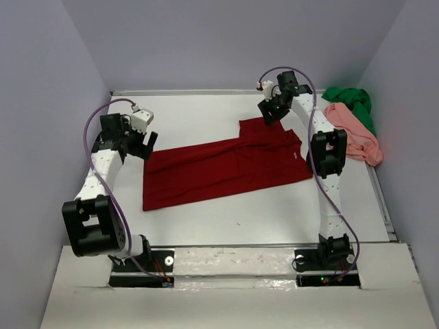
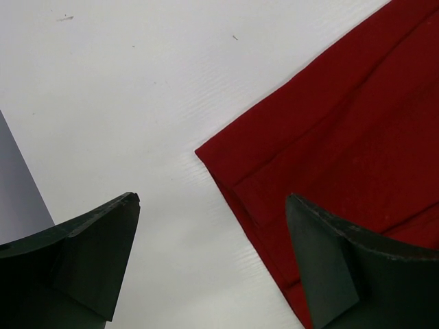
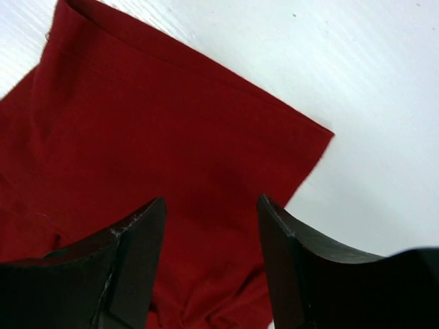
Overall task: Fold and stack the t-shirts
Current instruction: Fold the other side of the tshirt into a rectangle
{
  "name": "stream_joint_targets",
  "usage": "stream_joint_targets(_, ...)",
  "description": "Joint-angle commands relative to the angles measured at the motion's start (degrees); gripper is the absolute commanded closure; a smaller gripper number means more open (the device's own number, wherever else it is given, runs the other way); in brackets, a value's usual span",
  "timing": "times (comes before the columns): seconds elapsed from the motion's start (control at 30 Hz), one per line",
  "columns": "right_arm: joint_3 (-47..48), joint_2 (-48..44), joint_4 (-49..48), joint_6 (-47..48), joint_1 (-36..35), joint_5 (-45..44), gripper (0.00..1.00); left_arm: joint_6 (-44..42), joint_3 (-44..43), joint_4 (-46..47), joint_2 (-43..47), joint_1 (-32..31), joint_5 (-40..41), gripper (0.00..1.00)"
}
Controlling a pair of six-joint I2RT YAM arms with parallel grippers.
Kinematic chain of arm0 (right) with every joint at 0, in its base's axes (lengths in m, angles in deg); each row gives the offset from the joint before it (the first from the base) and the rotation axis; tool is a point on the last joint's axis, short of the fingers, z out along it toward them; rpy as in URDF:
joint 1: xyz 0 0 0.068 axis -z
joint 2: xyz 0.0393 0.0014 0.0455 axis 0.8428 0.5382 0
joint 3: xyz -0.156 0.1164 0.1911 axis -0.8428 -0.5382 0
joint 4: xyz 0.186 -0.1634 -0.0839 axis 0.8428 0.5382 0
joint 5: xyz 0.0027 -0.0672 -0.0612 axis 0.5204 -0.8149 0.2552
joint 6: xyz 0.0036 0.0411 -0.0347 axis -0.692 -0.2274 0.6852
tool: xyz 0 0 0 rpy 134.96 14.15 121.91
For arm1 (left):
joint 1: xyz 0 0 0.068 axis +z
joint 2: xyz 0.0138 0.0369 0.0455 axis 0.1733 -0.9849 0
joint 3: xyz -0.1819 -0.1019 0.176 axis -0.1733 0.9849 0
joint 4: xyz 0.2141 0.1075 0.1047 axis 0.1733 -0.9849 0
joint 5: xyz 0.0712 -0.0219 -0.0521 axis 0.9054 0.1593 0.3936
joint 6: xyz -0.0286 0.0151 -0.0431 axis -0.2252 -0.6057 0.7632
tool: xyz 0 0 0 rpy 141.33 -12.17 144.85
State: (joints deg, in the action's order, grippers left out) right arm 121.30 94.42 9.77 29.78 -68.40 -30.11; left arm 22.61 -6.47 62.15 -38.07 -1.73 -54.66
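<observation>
Occlusion first: the right arm crosses the right end of the dark red t-shirt (image 1: 226, 168), so we can't see that edge in the overhead view. Both wrist views crop the shirt to one corner each. The bright green t-shirt (image 1: 353, 101) is bunched in the far right corner of the table (image 1: 206, 113) with the salmon pink t-shirt (image 1: 357, 133) crumpled against its near side. We can't make out the shape or fold of either. The red shirt lies flat mid-table, long axis left to right, with the right end tilted slightly toward the far side. Its left end is a straight edge, and a flap sticks out toward the far wall at the right end. The left gripper (image 1: 140, 144) sits over the shirt's far left corner, jaws spread and empty, one finger above cloth and one above bare table. The right gripper (image 1: 269, 113) is over the flap, jaws also spread, nothing pinched. We can't tell whether either touches the cloth.
</observation>
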Motion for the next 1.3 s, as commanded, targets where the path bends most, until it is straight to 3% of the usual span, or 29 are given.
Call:
stream_joint_targets(0.0,2.7,0.1,-5.4,-1.4,-0.8,4.3,0.4,0.8,-0.1,1.7,0.6,-0.2,0.3,0.01)
stream_joint_targets(0.57,5.8,6.8,-14.2,3.2,-1.3,6.5,0.34,-0.4,2.7,3.0,-1.2,-0.2,4.6,0.01)
stream_joint_targets(1.27,0.0,7.0,-13.6,8.3,-1.3,5.7,0.33,-1.0,3.3,3.2,-3.3,-0.2,5.9,0.01)
